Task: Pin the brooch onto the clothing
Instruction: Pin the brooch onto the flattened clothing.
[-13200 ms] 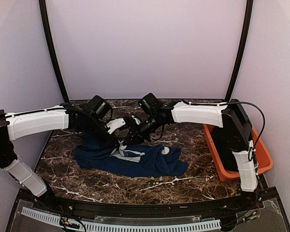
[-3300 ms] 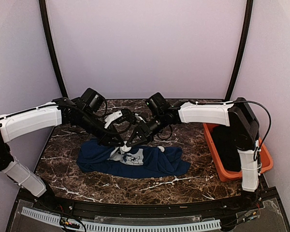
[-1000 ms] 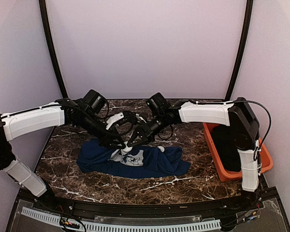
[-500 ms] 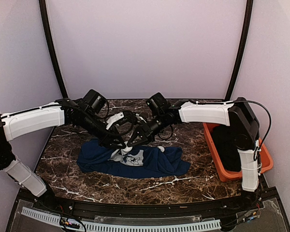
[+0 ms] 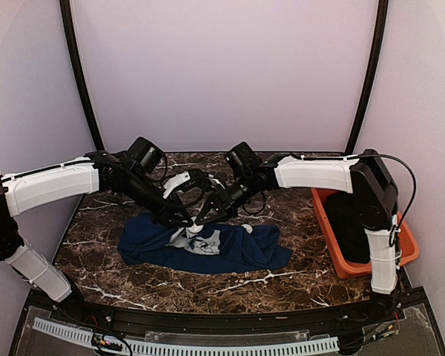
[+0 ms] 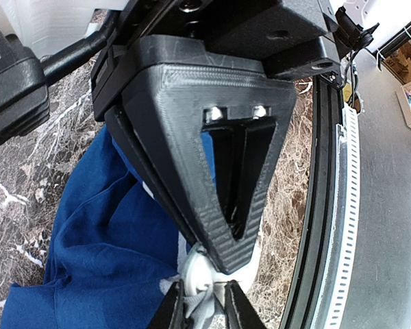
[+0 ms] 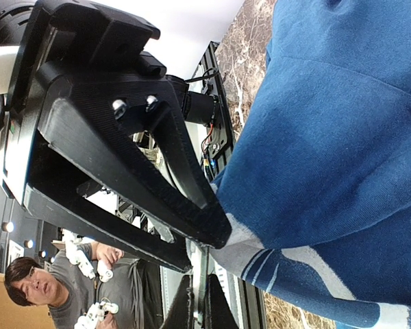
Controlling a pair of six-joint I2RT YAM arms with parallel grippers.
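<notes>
Top external view: the left gripper (image 5: 187,217) and the right gripper (image 5: 209,213) meet tip to tip over the centre of the table (image 5: 282,285). The left arm reaches in from 9 o'clock and the right arm from 3 o'clock. The clothing (image 5: 237,248) lies bunched directly beneath them and spreads toward 6 o'clock. Its grey-white print (image 5: 204,241) faces up just below the tips.

Change: over the last second neither arm has shifted visibly. Against the earliest picture, both grippers have risen a little and shifted slightly toward 3 o'clock, and the clothing is spread about as wide as before. Judgement: coarse positioning is finished. The fastening step is in hand and calls for small fingertip corrections only.

Jaw state: in the left wrist view the left jaws stand narrow and pinch a light fold of the clothing at their tips. The small white round piece beside it is probably the brooch (image 6: 200,273) seen from its back, pressed against a raised fold of cloth. In the right wrist view the right jaws are closed tight on that white round piece, holding it up.
</notes>
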